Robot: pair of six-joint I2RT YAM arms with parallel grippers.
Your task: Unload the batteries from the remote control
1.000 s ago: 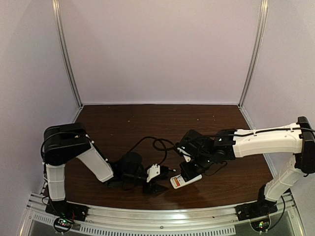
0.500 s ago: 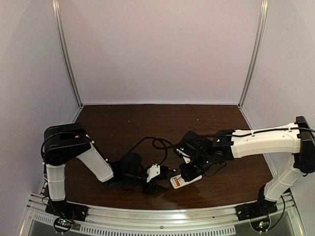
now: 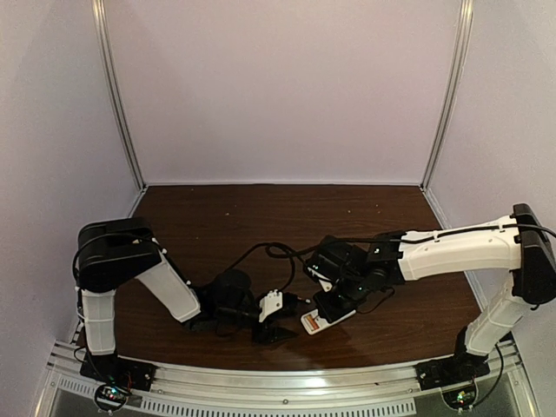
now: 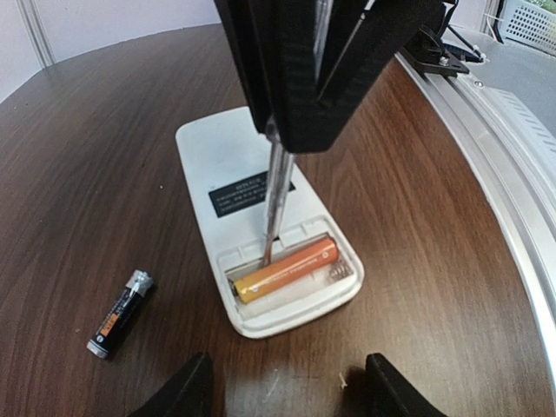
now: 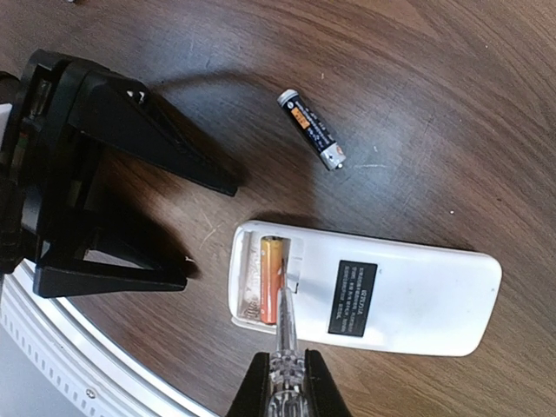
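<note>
The white remote control [image 4: 234,165] lies back up on the table, its battery bay uncovered. One orange battery [image 4: 287,269] sits in the bay. A dark battery with a silvery end [image 4: 120,314] lies loose on the wood to the remote's left. My right gripper [image 5: 282,382] is shut on a clear-handled screwdriver [image 5: 285,339], whose metal tip rests in the bay against the orange battery [image 5: 272,282]. My left gripper [image 4: 287,382] stands open just short of the remote's bay end, with nothing between its fingers. The top view shows both grippers meeting at the remote [image 3: 320,321].
The metal rail [image 4: 486,148] along the table's near edge runs close to the remote's right side. Black cables [image 3: 269,254] loop on the wood behind the grippers. Walls enclose the table on three sides.
My right wrist has shifted slightly left with the screwdriver. The remote, the loose battery and the left arm stay where they were.
</note>
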